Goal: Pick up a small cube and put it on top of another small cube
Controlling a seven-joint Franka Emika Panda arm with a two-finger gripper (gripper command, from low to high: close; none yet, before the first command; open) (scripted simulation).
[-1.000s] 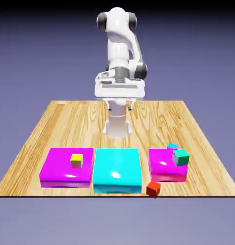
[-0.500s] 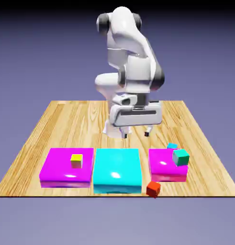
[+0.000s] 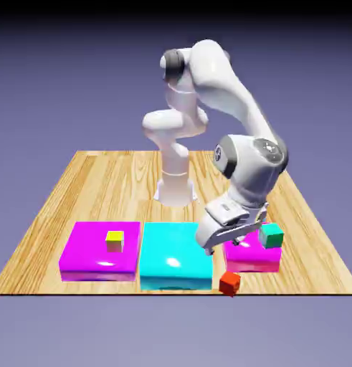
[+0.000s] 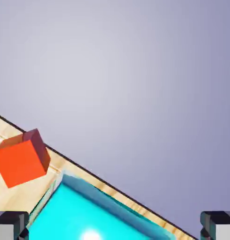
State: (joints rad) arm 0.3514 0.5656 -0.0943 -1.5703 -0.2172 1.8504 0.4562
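The red cube (image 3: 229, 284), the piece to be picked up, is found at the lower right of the exterior view, by the tabletop's (image 3: 46, 247) near edge, and at the lower left of the hand view. The jaws stand wide open with nothing between them; in the hand view the fingertips show apart at the bottom corners. The hand is tilted and raised above the area between the large cyan block (image 3: 176, 254) and the right-hand magenta block (image 3: 251, 264), which appears consistent with an approach to the red cube. The open spacing would suit admitting that cube, but it lies off to one side in the hand view, so further alignment is judged necessary before lowering. The other small cube, the intended support, cannot be made out in either view; the arm may be covering it. The green cube (image 3: 271, 236) sits at the right of the exterior view, over the magenta block, and the yellow-topped cube (image 3: 115, 241) rests on the left-hand magenta block (image 3: 85, 261); neither appears to serve this task. Risk noted: the red cube's position at the edge leaves little margin, and a nudge outward could tip it off.
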